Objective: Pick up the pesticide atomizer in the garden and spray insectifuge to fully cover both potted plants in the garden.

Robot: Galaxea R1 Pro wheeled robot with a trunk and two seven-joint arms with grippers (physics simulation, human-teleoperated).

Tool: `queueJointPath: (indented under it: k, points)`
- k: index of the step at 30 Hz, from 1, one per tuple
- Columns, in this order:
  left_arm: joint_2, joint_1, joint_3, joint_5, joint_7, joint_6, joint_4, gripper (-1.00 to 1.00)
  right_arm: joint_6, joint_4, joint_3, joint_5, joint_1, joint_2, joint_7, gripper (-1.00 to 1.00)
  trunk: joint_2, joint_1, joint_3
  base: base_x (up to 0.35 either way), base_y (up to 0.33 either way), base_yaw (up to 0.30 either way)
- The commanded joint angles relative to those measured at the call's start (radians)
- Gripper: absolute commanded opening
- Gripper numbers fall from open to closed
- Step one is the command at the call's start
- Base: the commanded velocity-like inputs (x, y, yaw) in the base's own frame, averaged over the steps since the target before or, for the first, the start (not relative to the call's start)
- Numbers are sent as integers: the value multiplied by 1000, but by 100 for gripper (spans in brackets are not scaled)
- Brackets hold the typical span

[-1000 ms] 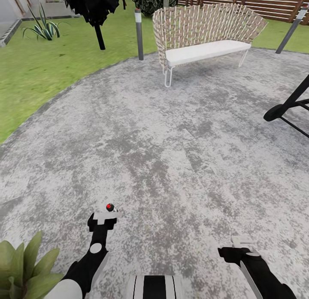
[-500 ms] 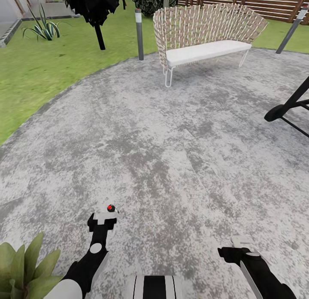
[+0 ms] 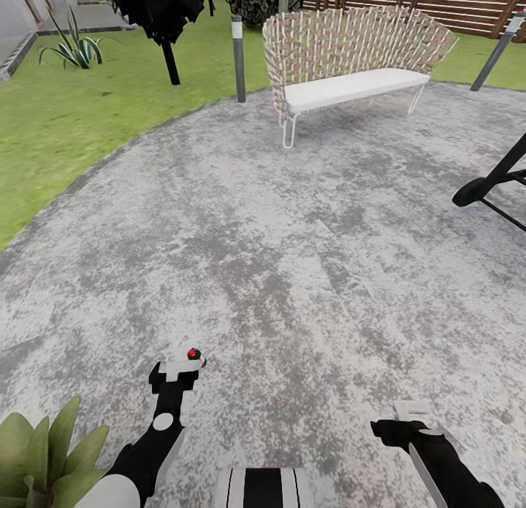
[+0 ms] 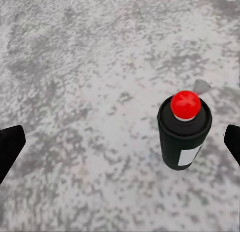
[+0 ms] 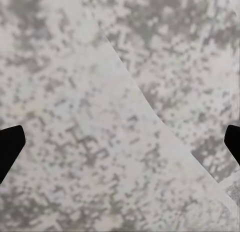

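The pesticide atomizer [image 4: 184, 139] is a dark bottle with a white label, a red top and a pale grey nozzle. It stands upright on the grey gravel patio [image 3: 292, 223]. In the head view its red top [image 3: 192, 354] peeks just beyond my left gripper [image 3: 175, 371]. That gripper [image 4: 120, 147] is open, its dark fingertips [image 4: 10, 144] wide apart, the bottle off-centre between them and untouched. My right gripper [image 3: 415, 414] hangs open over bare gravel [image 5: 120, 112]. One potted plant [image 3: 40, 457] with pointed green leaves sits beside my left arm.
A woven bench [image 3: 351, 63] with a white cushion stands at the patio's far side, a grey post [image 3: 237, 55] to its left. A black frame [image 3: 493, 183] juts in at the right. Lawn [image 3: 73, 128], a striped-leaf plant [image 3: 73, 48] and a slatted fence [image 3: 438, 4] lie beyond.
The whole view has shifted slightly, so the camera moved a little. Both arms hold the same pose, and the atomizer still stands by the left gripper.
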Motion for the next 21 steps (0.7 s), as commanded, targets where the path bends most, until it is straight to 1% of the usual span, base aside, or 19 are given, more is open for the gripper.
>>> queueJointPath:
  k: [1, 21]
  points:
    - [0, -1, -3, -11, 10, 0, 1, 100, 5, -2, -1, -6, 0, 0, 1, 100, 0, 0, -1, 0, 44, 0]
    - [0, -1, -3, -10, 10, 0, 1, 100, 5, -2, -1, -6, 0, 0, 1, 100, 0, 0, -1, 0, 4, 0]
